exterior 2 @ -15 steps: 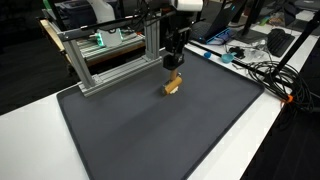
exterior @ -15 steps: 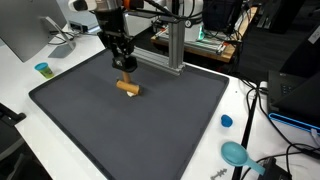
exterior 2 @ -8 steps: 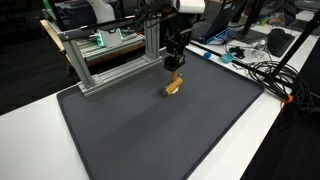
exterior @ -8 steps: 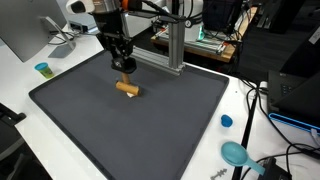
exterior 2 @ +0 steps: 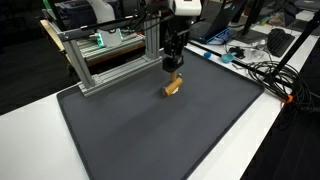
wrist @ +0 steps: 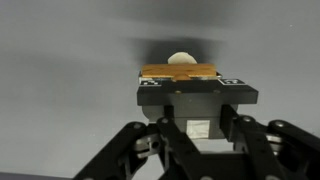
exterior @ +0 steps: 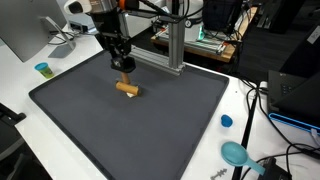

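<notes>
Plainly, your tool (exterior: 123, 65) hung closed above the dark grey rubber mat (exterior: 150, 130). Its fingertips were pinched on a small tan wooden piece (wrist: 180, 71), which was held down against a pale lump on the mat. I could not tell what the pale round shape just beyond that piece in the wrist view was. The tan wooden block (exterior: 128, 88) just below the tool was part of the held piece.

With so shallow a hold at the very tips, I judged that slow, level moves without wrist twist would serve you best, keeping the piece square between the pads.

The silver aluminium frame (exterior 2: 110, 55) stood close beside the tool at the mat's edge, so that side was tight. The rest of the mat lay open. Out on the white bench (exterior: 15, 88), the small teal cup (exterior: 42, 69), the blue cap (exterior: 226, 121) and the tangled black cables (exterior 2: 265, 72) sat well apart from the tool.
</notes>
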Controlling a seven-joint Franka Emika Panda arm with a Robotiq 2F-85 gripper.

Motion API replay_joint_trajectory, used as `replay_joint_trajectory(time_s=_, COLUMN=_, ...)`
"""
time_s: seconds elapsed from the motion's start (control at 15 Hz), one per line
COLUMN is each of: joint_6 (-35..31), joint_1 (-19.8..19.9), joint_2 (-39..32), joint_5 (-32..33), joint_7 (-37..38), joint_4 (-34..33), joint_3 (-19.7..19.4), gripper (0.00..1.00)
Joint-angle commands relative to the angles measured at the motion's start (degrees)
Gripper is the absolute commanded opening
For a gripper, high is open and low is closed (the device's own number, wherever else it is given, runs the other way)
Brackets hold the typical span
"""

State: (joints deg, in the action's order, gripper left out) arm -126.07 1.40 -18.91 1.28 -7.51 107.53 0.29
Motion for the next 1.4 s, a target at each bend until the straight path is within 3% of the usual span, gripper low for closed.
replay_joint_trajectory(time_s=0.0, joint_6=0.94, joint_1=1.30, joint_2=-3.09, joint_5=-2.22, joint_7=-2.90, joint_4=-0.97, joint_3=0.40, gripper=0.21)
replay_joint_trajectory(time_s=0.73, joint_6=8.95, joint_1=0.61, joint_2=-4.38, joint_5=-0.86, joint_7=-2.77, joint_4=-4.29, joint_3=0.32, gripper=0.21)
replay_joint_trajectory(time_s=1.13, joint_6=8.50, joint_1=0.15, joint_2=-5.52, joint_5=-0.04, joint_7=-1.81, joint_4=-5.31, joint_3=0.13, gripper=0.21)
replay_joint_trajectory(time_s=1.33, joint_6=4.47, joint_1=-0.47, joint_2=-6.09, joint_5=1.35, joint_7=-0.63, joint_4=-5.60, joint_3=-0.19, gripper=0.21)
